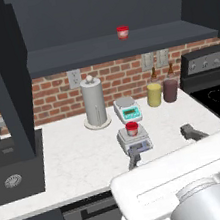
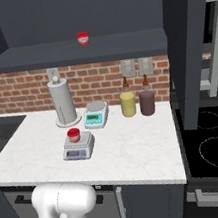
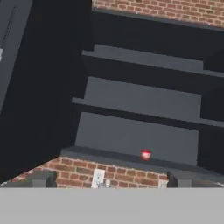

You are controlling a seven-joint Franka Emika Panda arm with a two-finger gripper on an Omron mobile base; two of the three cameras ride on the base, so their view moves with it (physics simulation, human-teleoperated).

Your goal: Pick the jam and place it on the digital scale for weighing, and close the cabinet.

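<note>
The cabinet (image 2: 84, 14) is standing open across the top of both base views, its right door (image 2: 190, 41) swinging out over the stove (image 2: 214, 148) and its left door (image 1: 1, 84) hanging forward above the sink (image 1: 14, 178). Its bare shelves are stacking up through the hand view, where a twin red jar (image 3: 145, 154) is sitting at about 5 o'clock toward the back of the lowest shelf (image 3: 131, 155). The white counter (image 2: 134, 152) is carrying everything else. The paper towel roll (image 1: 94, 103) is standing upright at the brick wall. At 3 o'clock of it, a teal-display scale (image 1: 128, 110) is lying flat, and further that way a yellow bottle (image 1: 154, 93) and a maroon bottle (image 1: 170, 89) are standing just beside each other. The digital scale (image 1: 134, 138) is lying at 6 o'clock of the teal one, and the jam (image 1: 132, 128) is resting upright on its plate. The gripper (image 1: 160, 143) is hanging empty and spread wide, its fingers (image 1: 192, 132) well apart, away from the scale.
</note>
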